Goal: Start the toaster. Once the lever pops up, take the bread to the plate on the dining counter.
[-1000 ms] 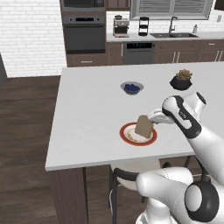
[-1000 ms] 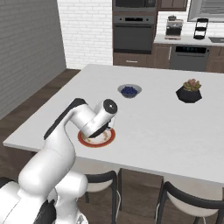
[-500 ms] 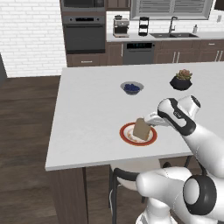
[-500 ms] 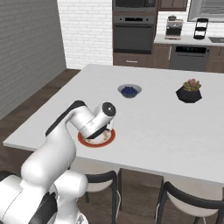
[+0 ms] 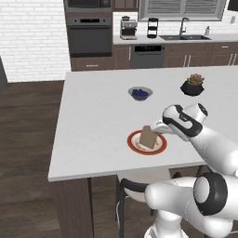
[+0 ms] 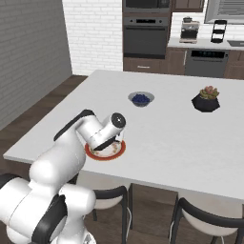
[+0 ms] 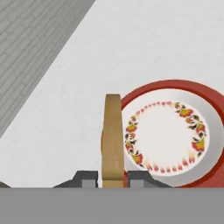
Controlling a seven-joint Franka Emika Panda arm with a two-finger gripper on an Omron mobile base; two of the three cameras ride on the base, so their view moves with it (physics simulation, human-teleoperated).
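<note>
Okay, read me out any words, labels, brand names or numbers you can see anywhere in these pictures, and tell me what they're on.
None can be read.
The plate carries a red and yellow flower pattern, no lettering.
The bread, held edge-on in the gripper, is unmarked.
The grey bowl and the plant pot on the dining counter show no labels.
The oven and coffee machine are too small to show any text.

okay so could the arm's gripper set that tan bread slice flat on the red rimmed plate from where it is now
Probably yes. The two-finger gripper holds the tan bread slice on edge right over the red-rimmed round plate, whose white patterned centre lies bare; the small grey bowl of dark blue berries and potted plant stand well away.
</note>
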